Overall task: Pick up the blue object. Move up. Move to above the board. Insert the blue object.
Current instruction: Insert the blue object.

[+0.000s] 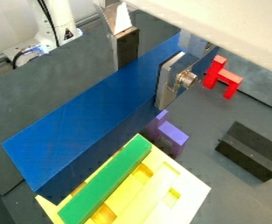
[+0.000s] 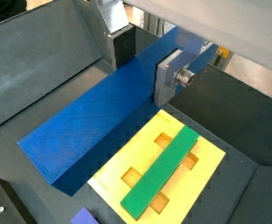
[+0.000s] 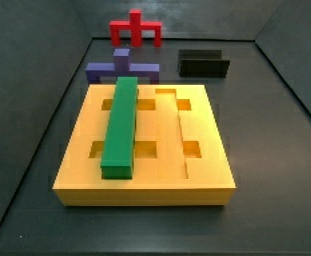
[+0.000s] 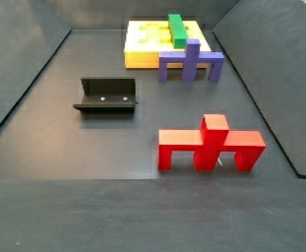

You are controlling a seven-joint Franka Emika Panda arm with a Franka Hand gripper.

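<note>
With the gripper (image 2: pixel 144 63) clamped on the blue object (image 2: pixel 103 122) high above the board (image 2: pixel 162 157), line the bar up lengthwise with the free groove beside the green bar (image 2: pixel 159 175) before you lower it.

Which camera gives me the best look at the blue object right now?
A wrist view: the blue object shows nearly end to end, clamped in the pincer above the board. The second wrist camera also shows it, about as whole. Neither side view shows it.
</note>
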